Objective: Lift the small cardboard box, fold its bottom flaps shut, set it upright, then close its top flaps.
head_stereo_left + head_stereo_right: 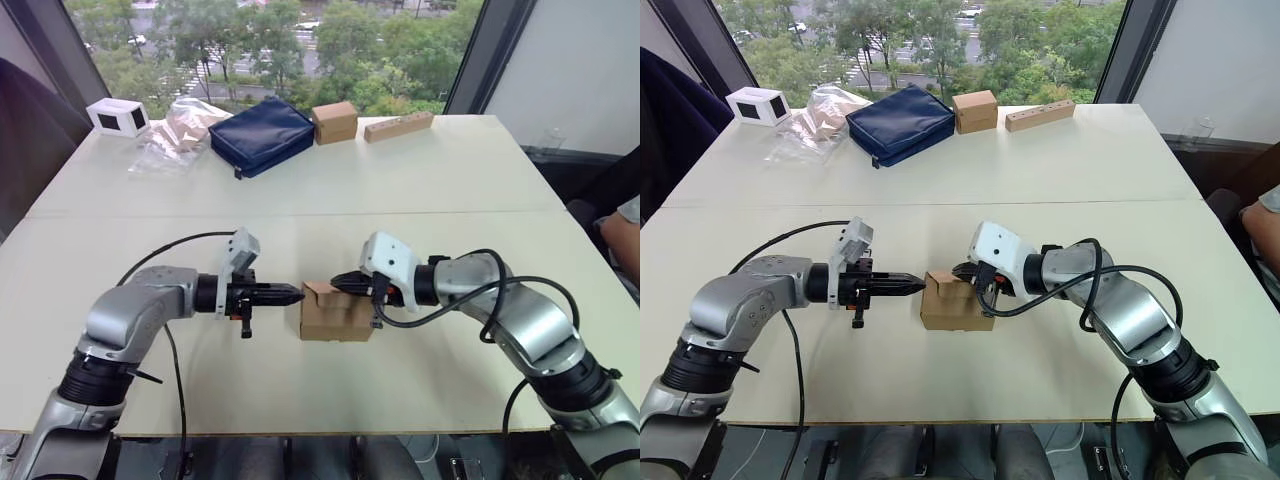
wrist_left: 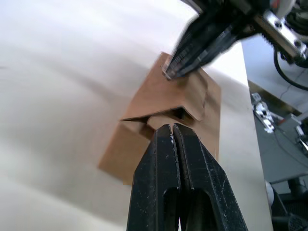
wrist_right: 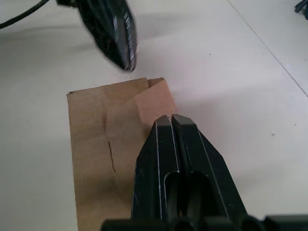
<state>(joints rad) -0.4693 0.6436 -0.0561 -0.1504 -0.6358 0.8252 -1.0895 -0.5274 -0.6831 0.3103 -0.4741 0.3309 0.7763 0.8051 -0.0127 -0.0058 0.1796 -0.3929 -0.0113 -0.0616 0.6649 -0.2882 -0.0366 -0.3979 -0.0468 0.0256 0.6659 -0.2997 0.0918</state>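
The small cardboard box (image 1: 335, 318) stands on the table between my two arms, near the front edge. Its top flaps (image 3: 154, 98) lie mostly down, with a gap under the flap edge (image 2: 166, 113) on the side facing my left arm. My left gripper (image 1: 298, 293) is shut and empty, its tip level with that raised edge, just beside the box. My right gripper (image 1: 338, 283) is shut too, its tip resting on the top of the box from the right. The bottom flaps are hidden under the box.
At the far edge lie another small brown box (image 1: 335, 121), a long pale strip (image 1: 398, 126), a navy pouch (image 1: 262, 134), a clear plastic bag (image 1: 180, 135) and a white box (image 1: 117, 117). A person's arm (image 1: 625, 235) shows at the right edge.
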